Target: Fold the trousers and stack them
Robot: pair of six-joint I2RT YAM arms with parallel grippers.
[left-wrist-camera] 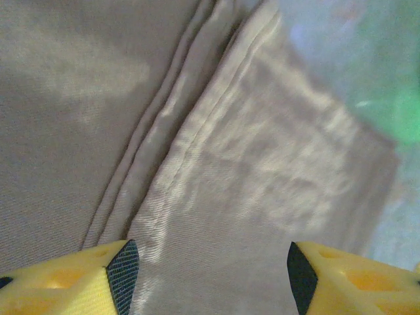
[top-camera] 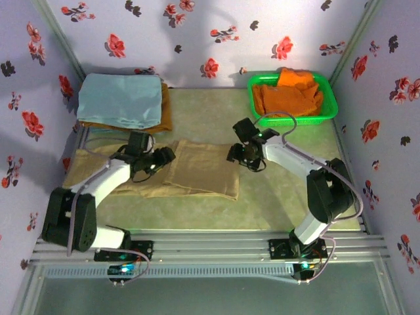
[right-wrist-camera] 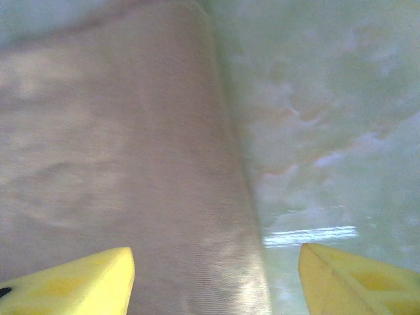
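The tan trousers lie flat on the table, folded over once, with a top layer reaching to the right. My left gripper hovers over their middle, open, nothing between its yellow fingers. In the left wrist view the folded cloth shows its layered seam edges. My right gripper stands open just off the trousers' right edge. The right wrist view has the cloth's right edge running down between the fingers, with bare table to the right.
A green basket at the back right holds orange garments. A folded light blue cloth lies on an orange-brown one at the back left. Flowered walls enclose the table on three sides.
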